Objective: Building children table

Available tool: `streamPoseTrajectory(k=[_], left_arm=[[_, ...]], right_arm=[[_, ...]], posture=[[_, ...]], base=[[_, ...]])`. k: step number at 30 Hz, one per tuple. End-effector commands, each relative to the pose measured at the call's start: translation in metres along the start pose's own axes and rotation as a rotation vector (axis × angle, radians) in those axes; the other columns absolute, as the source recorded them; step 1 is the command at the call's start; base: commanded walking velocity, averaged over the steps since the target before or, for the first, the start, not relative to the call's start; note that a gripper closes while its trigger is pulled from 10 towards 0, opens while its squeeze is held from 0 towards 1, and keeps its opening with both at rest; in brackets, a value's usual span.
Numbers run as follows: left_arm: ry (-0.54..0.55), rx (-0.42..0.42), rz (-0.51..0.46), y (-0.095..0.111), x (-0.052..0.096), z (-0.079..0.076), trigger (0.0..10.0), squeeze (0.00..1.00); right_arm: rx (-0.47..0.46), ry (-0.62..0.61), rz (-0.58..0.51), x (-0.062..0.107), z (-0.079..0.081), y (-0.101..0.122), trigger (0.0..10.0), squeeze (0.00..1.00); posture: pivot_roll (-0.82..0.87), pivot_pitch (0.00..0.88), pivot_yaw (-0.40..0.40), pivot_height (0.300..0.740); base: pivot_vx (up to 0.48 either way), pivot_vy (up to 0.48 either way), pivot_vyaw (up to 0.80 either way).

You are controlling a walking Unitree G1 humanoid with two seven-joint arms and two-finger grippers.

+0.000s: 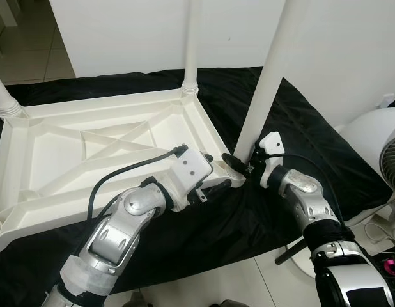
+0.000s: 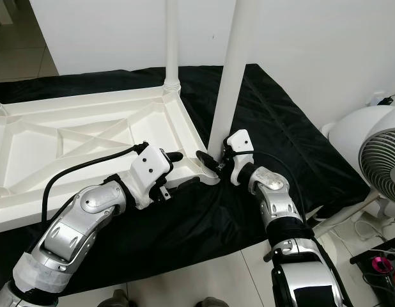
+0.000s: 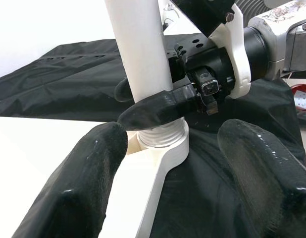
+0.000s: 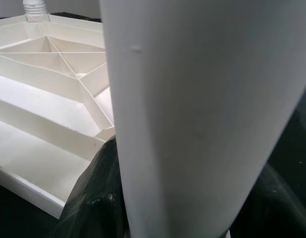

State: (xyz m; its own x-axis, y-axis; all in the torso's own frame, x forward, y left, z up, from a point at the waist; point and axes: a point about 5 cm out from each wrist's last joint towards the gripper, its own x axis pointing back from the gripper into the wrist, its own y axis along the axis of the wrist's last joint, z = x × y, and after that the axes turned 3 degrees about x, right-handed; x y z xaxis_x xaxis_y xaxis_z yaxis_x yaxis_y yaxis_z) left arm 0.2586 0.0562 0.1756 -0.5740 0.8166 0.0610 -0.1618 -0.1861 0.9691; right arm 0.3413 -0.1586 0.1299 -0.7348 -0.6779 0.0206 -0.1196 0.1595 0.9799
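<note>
At the near right corner of the upturned tabletop [image 1: 89,147], the right gripper [image 1: 239,165] clamps the white leg [image 1: 264,89] low, apparently to turn it into its socket [image 3: 163,144]; the left gripper [image 1: 210,185] straddles that corner, fingers spread, gripping nothing. Black cloth [image 1: 293,121] covers the work table.
</note>
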Motion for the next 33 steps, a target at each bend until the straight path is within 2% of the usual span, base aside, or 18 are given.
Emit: streamPoseTrajectory(k=[1, 9, 11, 12, 14, 15, 16, 18, 20, 22, 23, 25, 26, 27, 29, 33], left_arm=[[0.008, -0.009, 0.003, 0.0, 0.0, 0.002, 10.0, 0.0], [-0.002, -0.01, 0.001, 0.0, -0.001, 0.001, 10.0, 0.0], [-0.004, -0.006, -0.001, 0.0, -0.002, 0.0, 10.0, 0.0], [-0.004, -0.006, -0.001, 0.0, -0.002, 0.0, 10.0, 0.0], [-0.005, -0.003, -0.001, -0.001, -0.002, 0.0, 10.0, 0.0], [-0.005, -0.003, -0.001, -0.001, -0.002, 0.0, 10.0, 0.0], [-0.005, 0.003, 0.001, -0.002, -0.002, -0.001, 10.0, 0.0], [-0.005, 0.003, 0.001, -0.002, -0.002, -0.001, 10.0, 0.0], [0.003, 0.015, 0.003, -0.005, -0.002, -0.001, 10.0, 0.0], [0.003, 0.015, 0.003, -0.005, -0.002, -0.001, 10.0, 0.0], [0.006, 0.017, 0.004, -0.005, -0.003, 0.0, 10.0, 0.0], [0.006, 0.017, 0.004, -0.005, -0.003, 0.0, 10.0, 0.0], [0.008, 0.017, 0.003, -0.005, -0.003, 0.0, 10.0, 0.0], [0.008, 0.017, 0.003, -0.005, -0.003, 0.0, 10.0, 0.0], [0.011, 0.019, 0.002, -0.005, -0.003, -0.001, 10.0, 0.0], [0.009, 0.019, 0.002, -0.005, -0.002, -0.002, 10.0, 0.0]], right_arm=[[-0.036, -0.016, 0.069, 0.009, 0.004, -0.019, 10.0, 0.0], [-0.094, -0.093, 0.069, 0.008, 0.007, -0.024, 10.0, 0.0], [-0.097, -0.218, 0.09, 0.005, 0.009, -0.025, 10.0, 0.0], [-0.097, -0.218, 0.09, 0.005, 0.009, -0.025, 10.0, 0.0], [-0.112, -0.321, 0.097, 0.001, 0.011, -0.023, 10.0, 0.0], [-0.112, -0.321, 0.097, 0.001, 0.011, -0.023, 10.0, 0.0], [-0.154, -0.417, 0.085, -0.002, 0.017, -0.022, 10.0, 0.0], [-0.154, -0.417, 0.085, -0.002, 0.017, -0.022, 10.0, 0.0], [-0.221, -0.646, 0.086, -0.006, 0.035, -0.02, 10.0, 0.0], [-0.221, -0.646, 0.086, -0.006, 0.035, -0.02, 10.0, 0.0], [-0.255, -0.73, 0.087, -0.008, 0.044, -0.018, 10.0, 0.0], [-0.255, -0.73, 0.087, -0.008, 0.044, -0.018, 10.0, 0.0], [-0.291, -0.775, 0.089, -0.012, 0.052, -0.016, 10.0, 0.0], [-0.291, -0.775, 0.089, -0.012, 0.052, -0.016, 10.0, 0.0], [-0.31, -0.742, 0.052, -0.02, 0.063, -0.007, 10.0, 0.0], [-0.298, -0.704, 0.026, -0.022, 0.066, -0.002, 10.0, 0.0]], posture=[[-0.04, 0.0, -0.013, 0.74], [-0.05, 0.0, -0.015, 0.74], [-0.05, 0.0, -0.017, 0.74], [-0.05, 0.0, -0.017, 0.74], [-0.05, 0.001, -0.017, 0.74], [-0.05, 0.001, -0.017, 0.74], [-0.06, 0.003, -0.021, 0.74], [-0.06, 0.003, -0.021, 0.74], [-0.06, 0.002, -0.024, 0.74], [-0.06, 0.002, -0.024, 0.74], [-0.05, 0.0, -0.033, 0.74], [-0.05, 0.0, -0.033, 0.74], [-0.05, 0.0, -0.036, 0.74], [-0.05, 0.0, -0.036, 0.74], [-0.05, 0.0, -0.039, 0.74], [-0.05, 0.0, -0.041, 0.74]], base=[[0.0, 0.0, 0.0], [0.0, 0.0, 0.0], [0.0, 0.0, 0.0], [0.0, 0.0, 0.0], [0.0, 0.0, 0.0], [0.0, 0.0, 0.0], [0.0, 0.0, 0.0], [0.0, 0.0, 0.0], [0.0, 0.0, 0.0], [0.0, 0.0, 0.0], [0.0, 0.0, 0.0], [0.0, 0.0, 0.0], [0.0, 0.0, 0.0], [0.0, 0.0, 0.0], [0.0, 0.0, 0.0], [0.0, 0.0, 0.0]])
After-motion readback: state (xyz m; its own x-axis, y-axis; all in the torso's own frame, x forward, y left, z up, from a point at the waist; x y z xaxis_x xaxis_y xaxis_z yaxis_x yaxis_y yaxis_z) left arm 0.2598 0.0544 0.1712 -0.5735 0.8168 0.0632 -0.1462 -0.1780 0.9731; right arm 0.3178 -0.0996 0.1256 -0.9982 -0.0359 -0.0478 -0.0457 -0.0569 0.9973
